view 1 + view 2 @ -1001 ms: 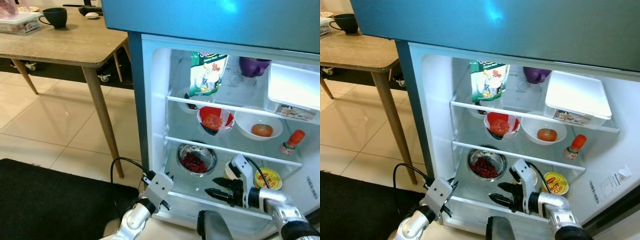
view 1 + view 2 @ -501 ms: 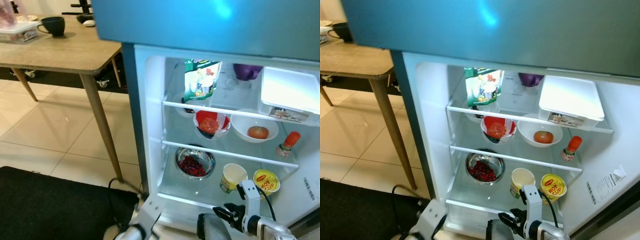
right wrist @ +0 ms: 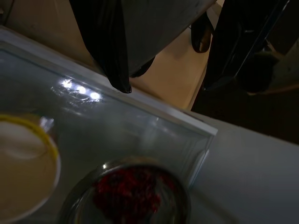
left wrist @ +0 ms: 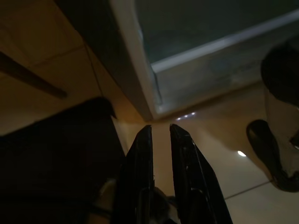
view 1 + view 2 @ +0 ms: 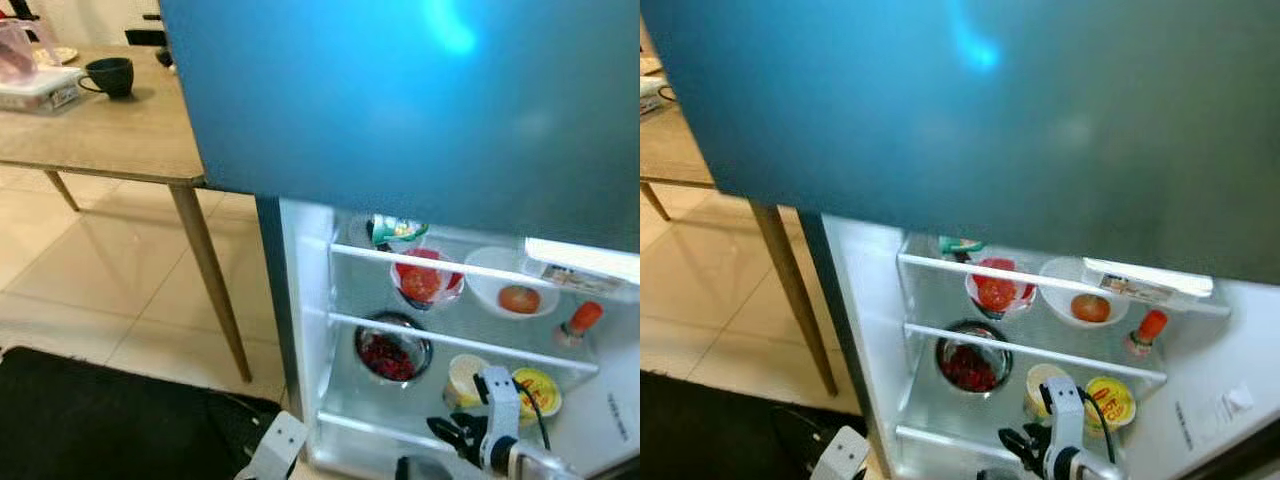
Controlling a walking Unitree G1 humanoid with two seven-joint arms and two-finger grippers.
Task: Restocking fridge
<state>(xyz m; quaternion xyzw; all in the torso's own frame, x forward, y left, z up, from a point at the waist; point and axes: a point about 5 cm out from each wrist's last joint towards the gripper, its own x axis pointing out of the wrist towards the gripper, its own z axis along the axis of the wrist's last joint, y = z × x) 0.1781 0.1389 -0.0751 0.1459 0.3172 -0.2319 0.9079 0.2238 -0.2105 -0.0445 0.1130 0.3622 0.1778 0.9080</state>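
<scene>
The cup (image 5: 466, 378) stands upright on the fridge's lowest shelf (image 5: 400, 398), just beside the yellow tub (image 5: 536, 362) and to the right of the steel bowl (image 5: 391, 348) of red berries. The right gripper (image 5: 455, 434) hangs in front of that shelf's edge, its fingers spread apart and holding nothing; the cup lies just behind and above it, deeper in the fridge, so this arm is by far the nearer. In the right wrist view the cup (image 3: 25, 163) and bowl (image 3: 128, 193) sit beyond the fingertips (image 3: 122, 86). The left gripper (image 4: 161, 135) is low by the fridge's bottom corner, its fingers close together and empty. Above, a red bowl (image 5: 425, 280) and a white bowl (image 5: 505, 285) with a tomato sit on the middle shelf, a red-capped bottle (image 5: 574, 322) at the right. The cup looks placed, so the restocking step seems done.
</scene>
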